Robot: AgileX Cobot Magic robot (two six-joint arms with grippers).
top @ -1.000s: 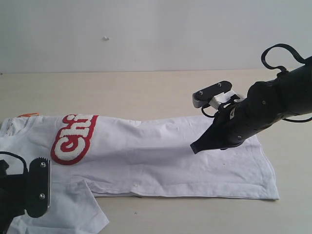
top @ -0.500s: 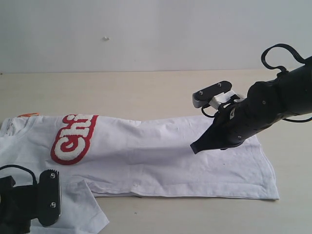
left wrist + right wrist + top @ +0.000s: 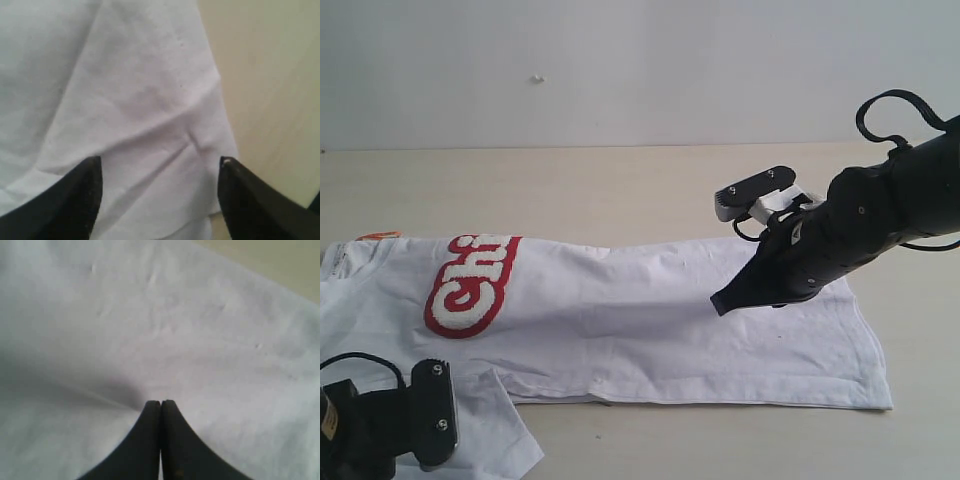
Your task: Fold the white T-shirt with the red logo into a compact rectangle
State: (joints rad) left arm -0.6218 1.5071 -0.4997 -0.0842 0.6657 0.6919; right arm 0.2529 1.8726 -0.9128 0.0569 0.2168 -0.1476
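Count: one T-shirt (image 3: 650, 310), one logo (image 3: 470, 285), one orange tag (image 3: 378, 236), two arms, each with one gripper.

T-shirt: lies flat on the tabletop (image 3: 570, 190) as a long white band, running in the exterior view from 9 o'clock to about 4 o'clock. Its hem end is toward 4 o'clock. A sleeve sticks out from the band at 7 o'clock. The logo sits on the shirt's 9 o'clock end, red with white letters; only "Ch" and part of a further letter can be read. The tag shows at the shirt's edge, at 10 o'clock from the logo.

Surface and room: the tabletop is pale beige and matt. A plain off-white wall (image 3: 620, 70) stands behind it along 12 o'clock, with one small mark (image 3: 536, 78).

Left gripper (image 3: 425, 425): low in the 7 o'clock corner of the exterior view, over the sleeve. The left wrist view shows its fingers (image 3: 75, 195) set wide apart, with wrinkled white cloth between them and bare tabletop beside the cloth's edge. Nothing is held.

Right gripper (image 3: 720, 300): its arm enters from 3 o'clock and slopes down toward 8 o'clock, tip at the shirt's middle part. A black cable (image 3: 890, 110) loops above the arm. The right wrist view shows its fingers (image 3: 150, 440) pressed together against the cloth, a crease running off from the tip. Whether cloth is pinched between them cannot be told.
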